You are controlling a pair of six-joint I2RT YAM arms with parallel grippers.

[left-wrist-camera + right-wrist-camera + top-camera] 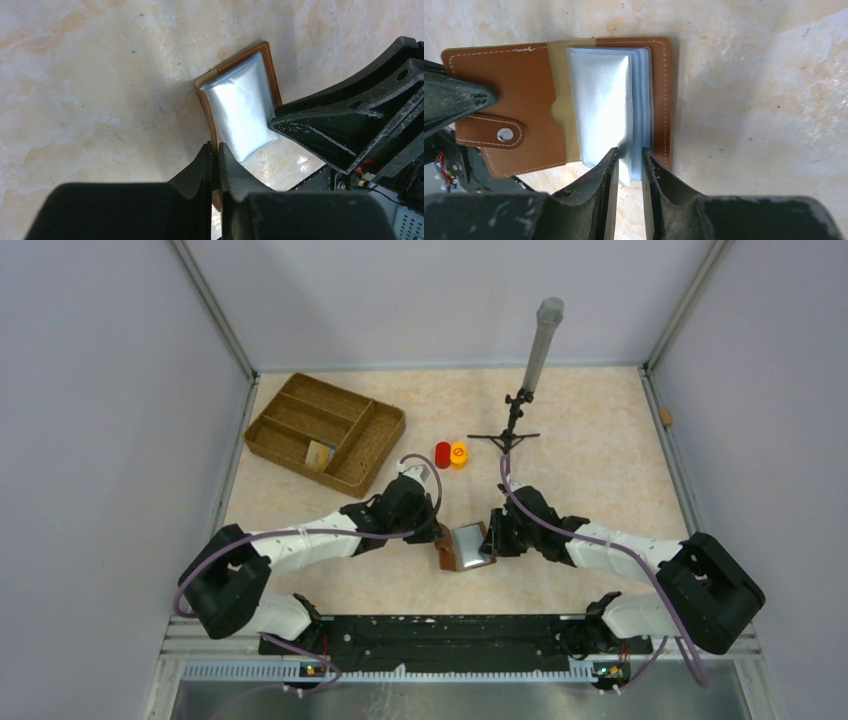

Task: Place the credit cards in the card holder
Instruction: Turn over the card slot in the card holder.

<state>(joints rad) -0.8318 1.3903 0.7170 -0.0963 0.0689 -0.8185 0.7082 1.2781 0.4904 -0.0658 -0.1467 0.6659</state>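
Observation:
The card holder [463,546], a brown wallet, lies open on the table between my two grippers, its clear plastic sleeves [604,105] fanned up. My left gripper [437,534] is shut on the edge of its brown cover [272,70], with the fingertips [215,150] pinching the leather. My right gripper [493,536] is closed on the stack of sleeves, which sits between its fingertips [630,152]. The snap-tab flap [499,132] lies flat. A yellowish credit card [319,453] lies in the wicker tray. A pale blue-grey card shows beside it.
The divided wicker tray [326,430] stands at the back left. A red cap [442,454] and an orange cap [459,454] sit behind the wallet. A black stand with a grey tube [520,415] stands behind the right arm. Walls enclose the table.

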